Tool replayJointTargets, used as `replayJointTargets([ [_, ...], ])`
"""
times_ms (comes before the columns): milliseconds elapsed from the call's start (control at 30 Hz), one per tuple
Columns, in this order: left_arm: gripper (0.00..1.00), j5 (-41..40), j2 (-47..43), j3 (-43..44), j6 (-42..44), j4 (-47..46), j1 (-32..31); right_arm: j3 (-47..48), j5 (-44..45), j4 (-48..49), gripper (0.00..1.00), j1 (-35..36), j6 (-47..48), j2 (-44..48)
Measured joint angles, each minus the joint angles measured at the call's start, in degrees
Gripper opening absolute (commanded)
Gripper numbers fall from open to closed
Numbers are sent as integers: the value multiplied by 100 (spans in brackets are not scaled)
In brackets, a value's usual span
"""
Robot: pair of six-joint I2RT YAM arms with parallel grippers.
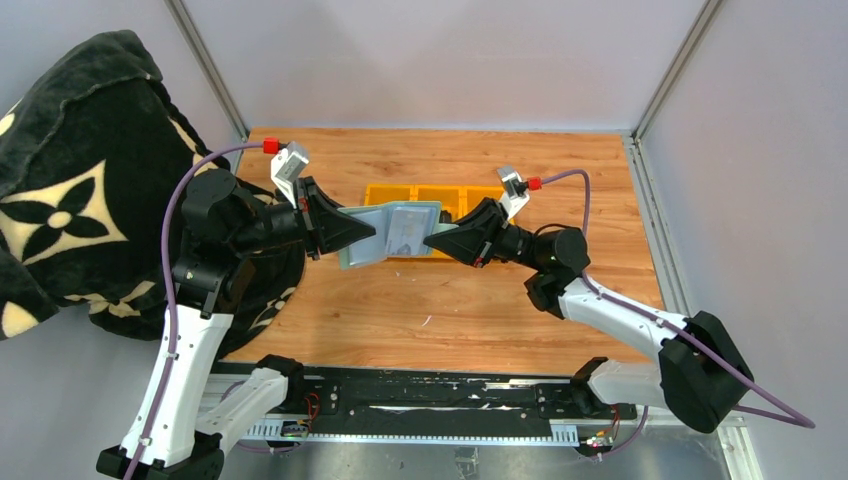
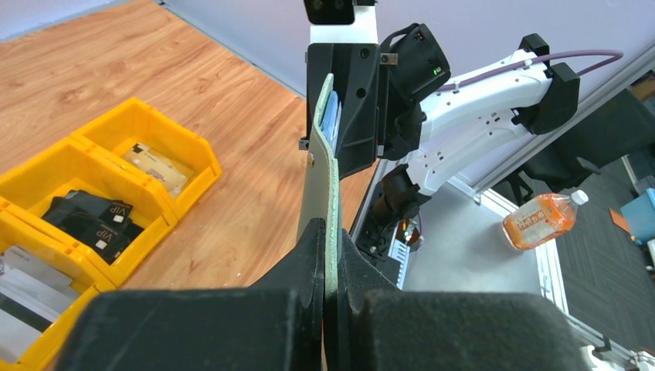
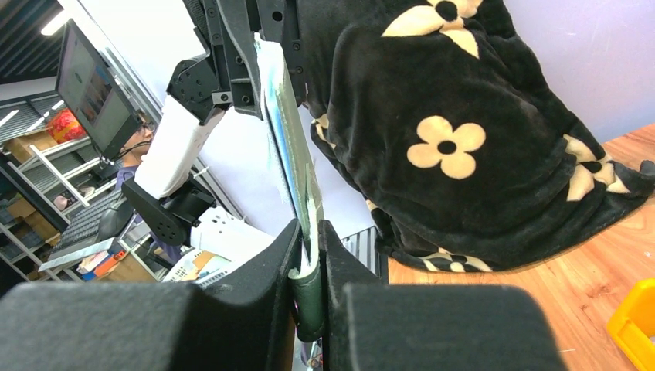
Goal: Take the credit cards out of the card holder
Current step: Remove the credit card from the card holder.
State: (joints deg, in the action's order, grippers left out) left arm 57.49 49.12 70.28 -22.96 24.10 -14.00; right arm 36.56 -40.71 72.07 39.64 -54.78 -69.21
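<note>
Aloft, left hand [image 1: 366,238] clamped tight on card holder [image 1: 398,236] edge, right hand [image 1: 436,238] pinching opposite edge

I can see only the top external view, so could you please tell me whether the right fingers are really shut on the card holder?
Observer: Yes. The right wrist view shows the right fingers pinched on the card holder's edge, one on each side.
Operator: Thank you. Is the left side gripped too?
Observer: In the left wrist view the left fingers are shut on the holder's near edge, holding it on edge.
Operator: What lies in the tray behind it?
Observer: The yellow tray's middle compartment holds black cards marked VIP.
</note>
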Motion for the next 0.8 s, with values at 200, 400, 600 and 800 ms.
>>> replayJointTargets([
  [200, 0, 9, 0, 0, -20, -37, 0, 186, 37, -433, 16, 92, 225, 61],
  [400, 0, 42, 0, 0, -72, -79, 2, 385, 136, -1029, 20, 280, 645, 208],
  [600, 0, 103, 0, 0, -118, -92, 0, 590, 254, -1600, 45, 520, 1082, 350],
  [800, 0, 142, 0, 0, -131, -92, 0, 647, 323, -1880, 62, 763, 1421, 492],
])
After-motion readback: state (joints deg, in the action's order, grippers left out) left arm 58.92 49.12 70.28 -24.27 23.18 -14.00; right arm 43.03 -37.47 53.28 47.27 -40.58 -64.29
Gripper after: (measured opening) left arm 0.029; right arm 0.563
